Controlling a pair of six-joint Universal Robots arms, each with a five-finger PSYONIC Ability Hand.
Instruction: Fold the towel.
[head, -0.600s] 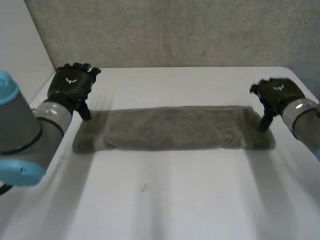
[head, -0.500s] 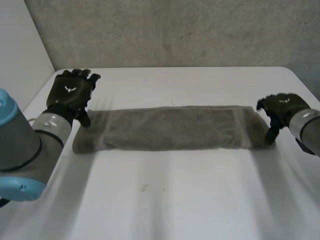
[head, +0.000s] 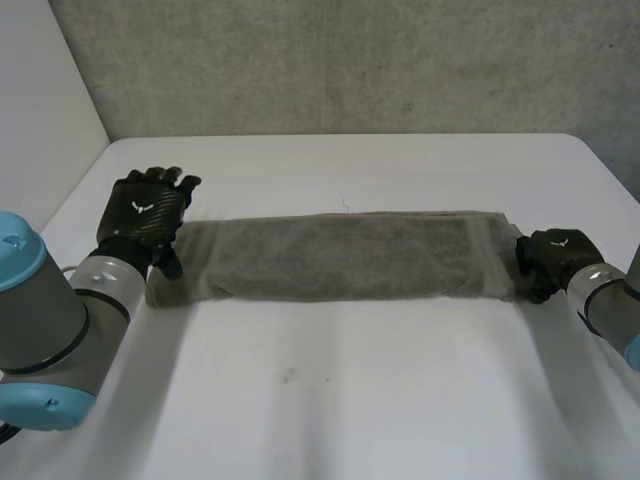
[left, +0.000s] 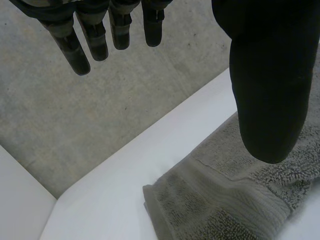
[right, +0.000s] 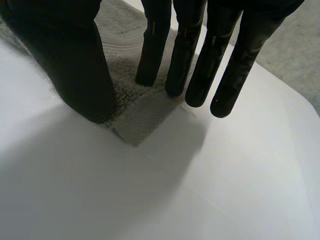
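Towel (head: 340, 257), grey, lay folded in a long flat strip across the middle of the white table (head: 330, 400), long axis running 9 to 3 o'clock. Left hand (head: 147, 215) sat at the strip's 9 o'clock end, by the far corner; its fingers (left: 75, 45) were straight and slightly spread, lifted clear of the cloth, thumb hanging over the hemmed end, nothing held. Right hand (head: 553, 258) was at the 3 o'clock end on the near corner: thumb pressed down on the pile, straight fingers (right: 150, 55) apart from it, two tips touching the cloth, the others over bare table just beyond the edge. No pinch seen.
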